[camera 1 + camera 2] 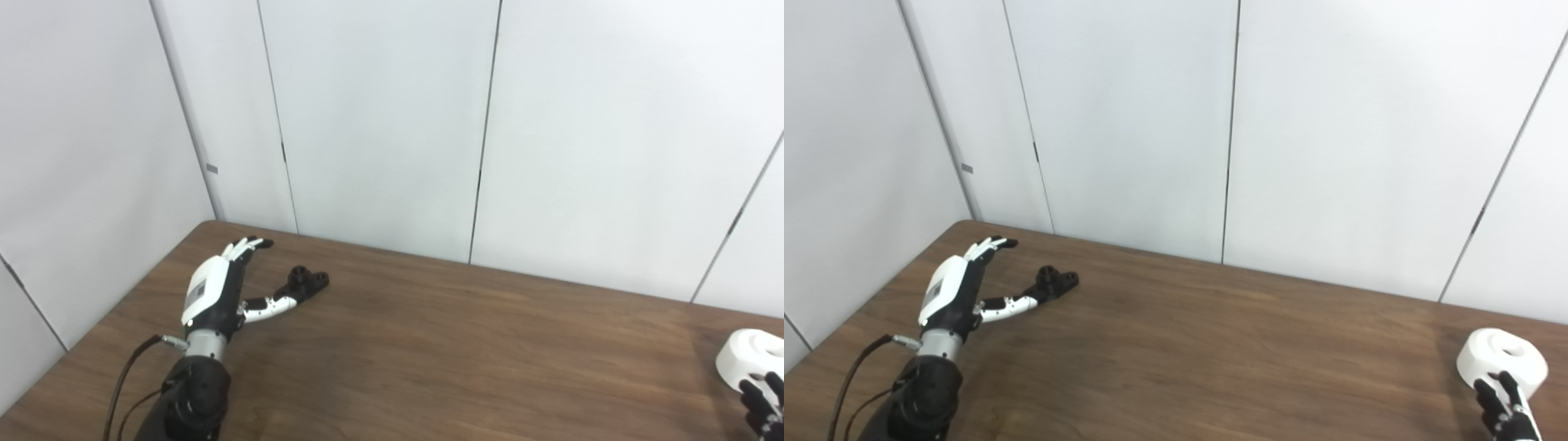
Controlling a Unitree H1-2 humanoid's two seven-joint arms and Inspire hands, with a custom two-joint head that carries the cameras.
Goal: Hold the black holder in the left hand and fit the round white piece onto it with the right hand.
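In the left eye view, the left hand [217, 288] rests spread on the wooden table [429, 343] near its far left corner, fingers straight, thumb reaching toward the black holder [306, 282], which lies at the thumb's tip, ungrasped. In the right eye view, the round white piece [1502, 361] sits on the table at the right edge; the right hand [1507, 407] shows only dark fingertips at its near side, grip unclear.

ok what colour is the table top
Dark brown wood grain table, clearest in the right eye view.
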